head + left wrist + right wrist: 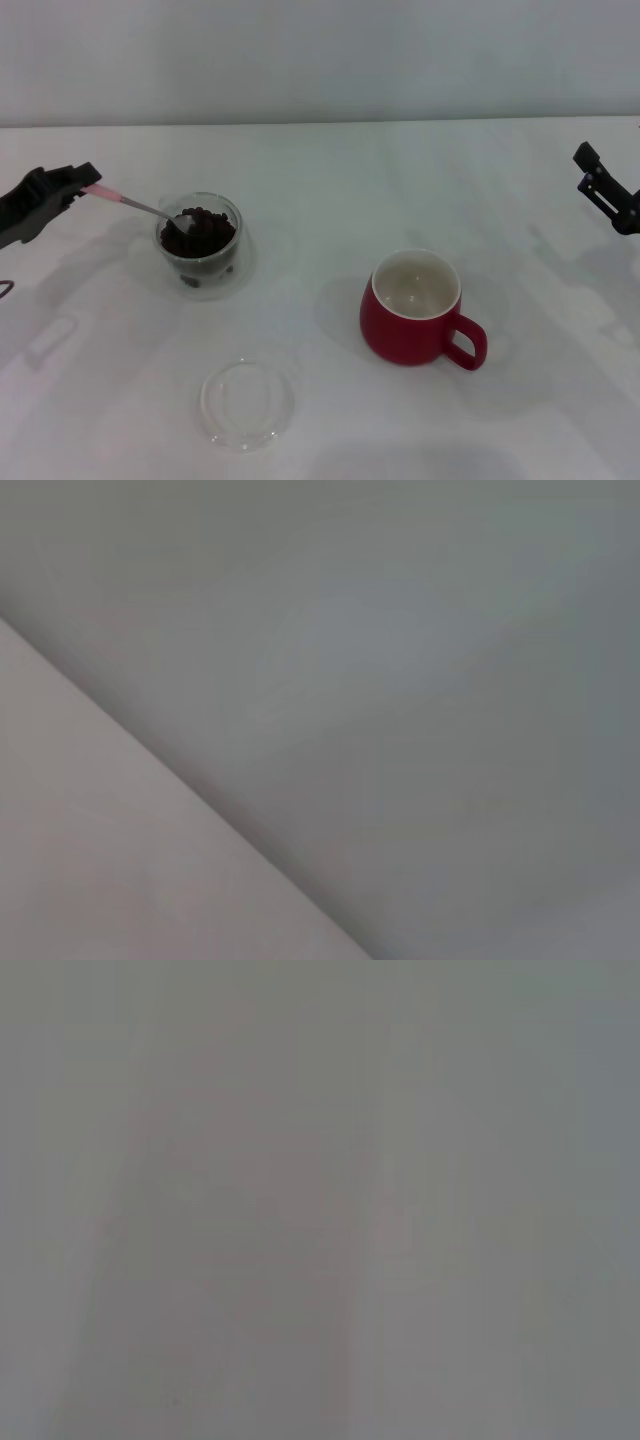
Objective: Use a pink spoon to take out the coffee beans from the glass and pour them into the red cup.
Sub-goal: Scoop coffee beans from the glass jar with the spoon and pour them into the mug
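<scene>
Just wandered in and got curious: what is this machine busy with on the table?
The left gripper holds a pink spoon by its handle, with the bowl dipped into the coffee beans in a glass. The red cup stands apart, looking empty. A clear dish lies nearer the robot. The right gripper hangs idle at the table's far right.

Non-task items: white bench point(420, 170), clear dish point(247, 403), back wall point(320, 55).
Flat shallow clear round dish is lying on the bench at the near edge of the head view, standing apart from everything else, nothing showing inside it. Bench is spreading plain white across the whole view, soft shadows falling on it. Pale grey wall is running along behind the bench's far edge. Both wrist views are showing only blurred grey surface, nothing there that can be told apart.
</scene>
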Tool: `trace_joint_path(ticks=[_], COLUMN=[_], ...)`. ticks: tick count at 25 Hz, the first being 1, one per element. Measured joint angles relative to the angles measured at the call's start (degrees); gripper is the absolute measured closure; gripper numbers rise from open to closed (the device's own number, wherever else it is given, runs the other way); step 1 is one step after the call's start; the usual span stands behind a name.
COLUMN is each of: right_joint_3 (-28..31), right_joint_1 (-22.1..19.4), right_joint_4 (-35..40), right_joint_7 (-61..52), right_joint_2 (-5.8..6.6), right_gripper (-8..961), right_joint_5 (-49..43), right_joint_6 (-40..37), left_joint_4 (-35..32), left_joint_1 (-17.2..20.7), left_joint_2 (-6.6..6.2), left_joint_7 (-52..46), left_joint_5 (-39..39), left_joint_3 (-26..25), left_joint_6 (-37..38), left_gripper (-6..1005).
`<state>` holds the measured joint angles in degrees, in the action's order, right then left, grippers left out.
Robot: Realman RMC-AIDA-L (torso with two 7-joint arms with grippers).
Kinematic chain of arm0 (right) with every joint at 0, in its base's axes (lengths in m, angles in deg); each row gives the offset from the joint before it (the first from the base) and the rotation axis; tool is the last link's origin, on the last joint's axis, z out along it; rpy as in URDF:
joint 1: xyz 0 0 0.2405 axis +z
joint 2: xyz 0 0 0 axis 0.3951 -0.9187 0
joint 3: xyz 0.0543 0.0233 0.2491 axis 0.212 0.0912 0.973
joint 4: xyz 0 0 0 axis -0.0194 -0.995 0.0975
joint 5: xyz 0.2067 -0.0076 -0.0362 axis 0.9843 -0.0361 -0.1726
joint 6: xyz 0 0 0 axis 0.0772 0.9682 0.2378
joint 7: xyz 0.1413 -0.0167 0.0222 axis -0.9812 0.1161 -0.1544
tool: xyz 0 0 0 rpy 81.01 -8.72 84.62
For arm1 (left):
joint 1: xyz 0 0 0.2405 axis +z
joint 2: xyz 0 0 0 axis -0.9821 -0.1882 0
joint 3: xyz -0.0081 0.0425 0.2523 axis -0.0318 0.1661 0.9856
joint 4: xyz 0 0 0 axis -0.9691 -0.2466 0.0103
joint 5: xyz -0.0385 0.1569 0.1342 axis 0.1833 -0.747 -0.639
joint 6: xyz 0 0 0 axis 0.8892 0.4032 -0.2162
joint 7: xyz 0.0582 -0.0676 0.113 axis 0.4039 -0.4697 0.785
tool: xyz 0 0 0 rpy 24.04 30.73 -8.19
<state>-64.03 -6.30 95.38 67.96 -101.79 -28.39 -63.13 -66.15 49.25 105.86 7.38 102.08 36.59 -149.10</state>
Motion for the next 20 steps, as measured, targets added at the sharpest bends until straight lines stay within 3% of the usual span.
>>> trace_joint_path(ticks=[9,20], right_joint_3=[0.3,0.2], right_joint_1=[0.7,2.1], right_joint_4=[0.0,0.0], right_joint_7=[1.1,1.7], right_joint_2=[0.1,0.16], right_gripper=[78,78], right_joint_5=[0.2,0.2], right_joint_6=[0.7,2.3], left_joint_4=[2.8,2.9], left_joint_1=[1.2,2.2], left_joint_2=[-0.35,0.45], left_joint_7=[0.0,2.7], left_joint_5=[5.0,6.9], left_joint_3=[0.0,0.0], left_joint_6=[-0.3,-5.8], left_gripper=[862,863])
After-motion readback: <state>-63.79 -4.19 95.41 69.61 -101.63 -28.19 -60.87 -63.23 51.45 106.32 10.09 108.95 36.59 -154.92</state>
